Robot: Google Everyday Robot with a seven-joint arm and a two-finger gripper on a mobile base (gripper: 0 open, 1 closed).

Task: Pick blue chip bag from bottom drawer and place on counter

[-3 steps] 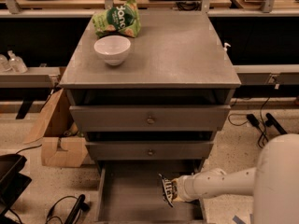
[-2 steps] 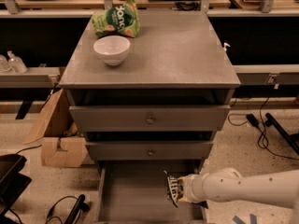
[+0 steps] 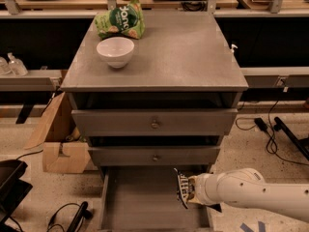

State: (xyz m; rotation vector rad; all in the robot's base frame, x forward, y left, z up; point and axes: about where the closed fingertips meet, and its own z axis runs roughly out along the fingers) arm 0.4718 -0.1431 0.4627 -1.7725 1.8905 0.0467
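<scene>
The blue chip bag [image 3: 183,188] is a small dark crinkled bag with white lettering, held upright at the right side of the open bottom drawer [image 3: 140,202]. My gripper [image 3: 193,191] is at the end of the white arm that reaches in from the lower right, and it is shut on the bag, a little above the drawer floor. The counter [image 3: 174,52] is the flat grey top of the cabinet, above the two closed knobbed drawers.
A white bowl [image 3: 115,51] and a green snack bag [image 3: 120,19] sit on the counter's left rear part. A cardboard box [image 3: 63,151] stands on the floor left of the cabinet. Cables lie on the floor at the right. Wooden benches run behind.
The arm has shifted slightly, with more of the forearm now stretched in from the right. The bag stays in the gripper at the drawer's right side, perhaps a little higher.
</scene>
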